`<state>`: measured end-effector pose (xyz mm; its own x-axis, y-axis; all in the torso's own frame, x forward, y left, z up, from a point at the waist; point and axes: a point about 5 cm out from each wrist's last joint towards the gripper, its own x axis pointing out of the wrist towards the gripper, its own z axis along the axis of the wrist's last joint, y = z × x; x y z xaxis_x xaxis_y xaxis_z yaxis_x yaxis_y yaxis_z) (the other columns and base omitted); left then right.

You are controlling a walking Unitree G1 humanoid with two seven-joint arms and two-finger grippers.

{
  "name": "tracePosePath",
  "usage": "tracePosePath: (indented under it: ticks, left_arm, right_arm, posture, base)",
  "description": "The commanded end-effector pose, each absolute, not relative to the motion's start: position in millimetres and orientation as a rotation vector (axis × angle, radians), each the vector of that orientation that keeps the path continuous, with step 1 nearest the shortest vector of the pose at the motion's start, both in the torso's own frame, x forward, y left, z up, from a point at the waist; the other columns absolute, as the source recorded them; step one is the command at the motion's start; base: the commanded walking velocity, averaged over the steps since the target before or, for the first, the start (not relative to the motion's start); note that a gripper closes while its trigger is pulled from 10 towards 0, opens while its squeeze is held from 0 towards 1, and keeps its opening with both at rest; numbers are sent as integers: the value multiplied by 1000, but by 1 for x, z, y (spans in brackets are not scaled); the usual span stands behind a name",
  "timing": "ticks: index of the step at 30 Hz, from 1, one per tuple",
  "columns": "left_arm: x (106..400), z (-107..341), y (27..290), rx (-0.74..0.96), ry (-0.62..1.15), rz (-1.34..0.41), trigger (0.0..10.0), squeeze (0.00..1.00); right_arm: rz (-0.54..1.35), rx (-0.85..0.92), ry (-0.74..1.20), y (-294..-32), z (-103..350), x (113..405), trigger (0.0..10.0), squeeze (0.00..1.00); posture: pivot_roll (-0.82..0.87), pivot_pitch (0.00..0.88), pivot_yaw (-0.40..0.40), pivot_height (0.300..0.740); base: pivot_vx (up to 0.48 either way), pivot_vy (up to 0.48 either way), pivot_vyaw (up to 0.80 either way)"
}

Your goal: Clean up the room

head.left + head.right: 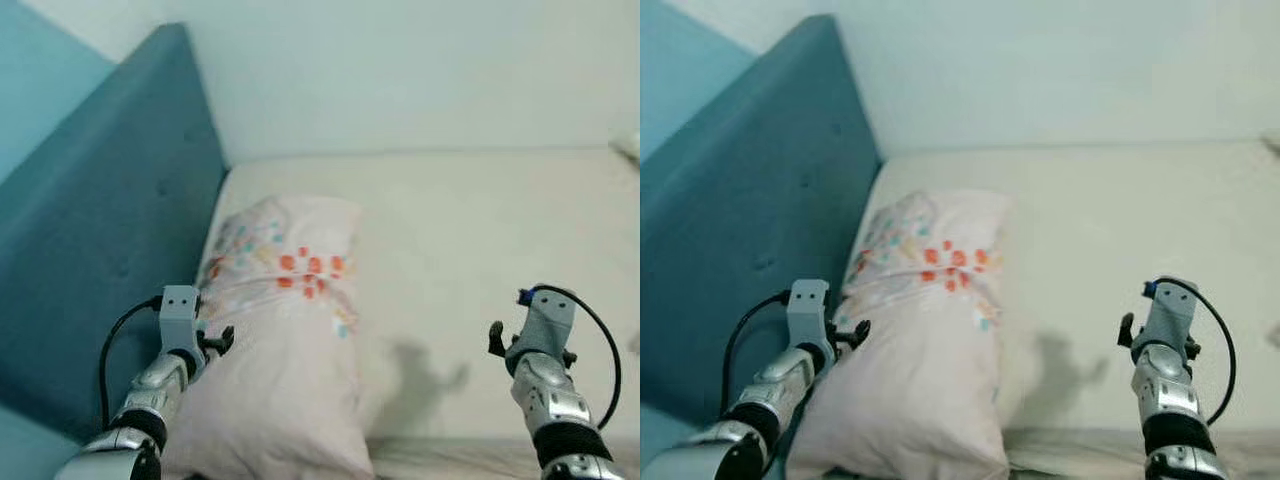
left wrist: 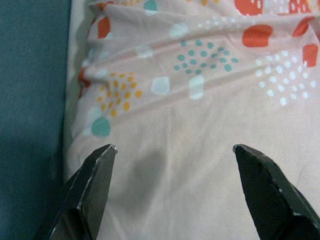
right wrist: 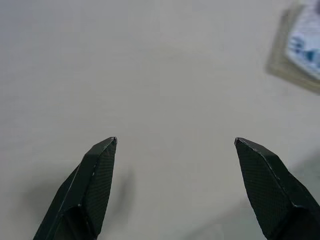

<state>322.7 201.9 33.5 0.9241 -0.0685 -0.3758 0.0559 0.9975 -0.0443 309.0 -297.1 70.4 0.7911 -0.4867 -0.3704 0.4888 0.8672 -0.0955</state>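
With the left claw (image 2: 172,155) spread just over the pale pink, dot-printed pillow (image 1: 285,330) lying on the cream bed (image 1: 480,230) against the teal padded headboard (image 1: 100,240), and the right claw (image 3: 175,150) spread over bare sheet, we judge it best to pinch deep into a fabric fold before lifting.

A pale pink pillow (image 1: 285,340) lies flat on the cream bed (image 1: 470,240), lower centre-left of the frame, its long side running alongside the teal headboard (image 1: 100,240). Its case is wrinkled and printed with orange-red, teal and yellow blotches and dots, clustered toward its upper half.
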Motion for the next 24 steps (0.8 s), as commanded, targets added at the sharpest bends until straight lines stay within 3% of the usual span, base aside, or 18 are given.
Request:
tracePosePath:
  ticks: [1, 10, 14, 16, 21, 24]
  left_arm:
    - [311, 22, 217, 21, 452, -11, 10000, 0]
    - [307, 19, 228, 115, 480, 58, 10000, 0]
    - [307, 23, 239, 105, 474, 106, 10000, 0]
    - [307, 23, 239, 72, 471, 106, 10000, 0]
    - [310, 23, 221, -251, 417, -22, 10000, 0]
    - [310, 24, 215, -317, 395, -72, 10000, 0]
  right_arm:
    - [-499, -10, 387, -291, 70, 311, 10000, 0]
    - [-454, -7, 337, -283, 78, 318, 10000, 0]
    - [-439, -29, 304, -282, 83, 320, 10000, 0]
    - [-443, -24, 301, -282, 83, 319, 10000, 0]
    - [-456, -35, 306, -283, 81, 316, 10000, 0]
    - [-457, -39, 306, -284, 82, 316, 10000, 0]
  posture:
    - [-93, 131, 89, 740]
    - [-99, 131, 95, 740]
    - [-97, 148, 99, 715]
    - [-96, 149, 101, 710]
    - [-93, 157, 104, 680]
    - [-96, 157, 102, 665]
  base:
    - [0, 0, -563]
    - [0, 0, 0]
    - [0, 0, 0]
    - [0, 0, 0]
    - [0, 0, 0]
    - [0, 0, 0]
